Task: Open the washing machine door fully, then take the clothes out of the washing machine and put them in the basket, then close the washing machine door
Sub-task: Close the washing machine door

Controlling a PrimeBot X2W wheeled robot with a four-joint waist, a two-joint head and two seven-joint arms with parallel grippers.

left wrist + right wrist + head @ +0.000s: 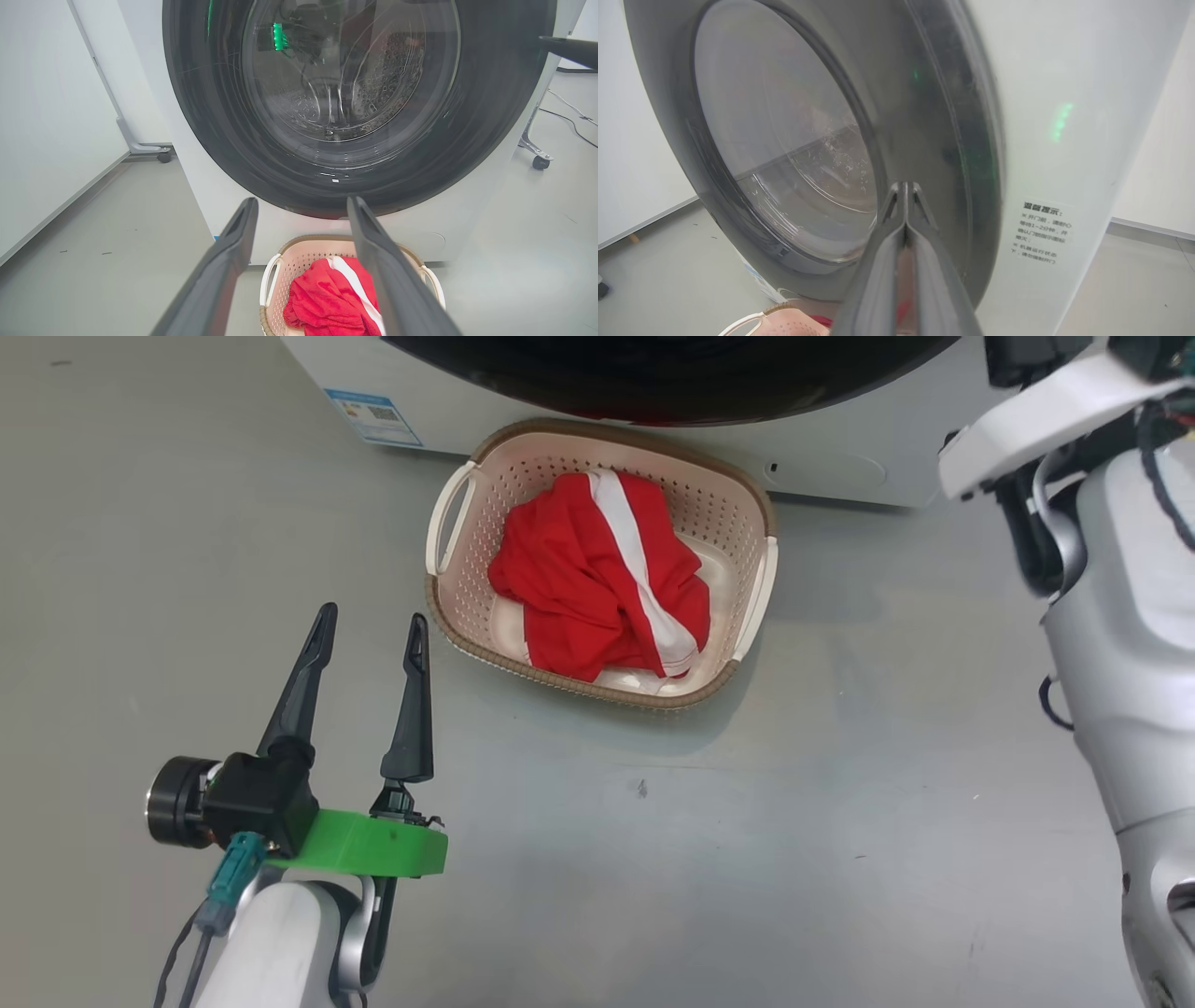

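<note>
The clothes [597,588] are put in the basket [711,495]; the washing machine door [336,93] is likely being closed. A firm push seems needed from the pinched-together right gripper [905,186]; the left gripper [372,614] is spread wide, empty.

"温馨提示" sticker [1041,232] on washing machine [1069,70]

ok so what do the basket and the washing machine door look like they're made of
The basket looks like matte cream moulded plastic, going by its even rows of punched holes; its brown rim has a woven look, possibly plastic too. The washing machine door has a glossy black ring, probably plastic, with reflections and fine scratches, around a clear bulging centre that looks like glass.
</note>
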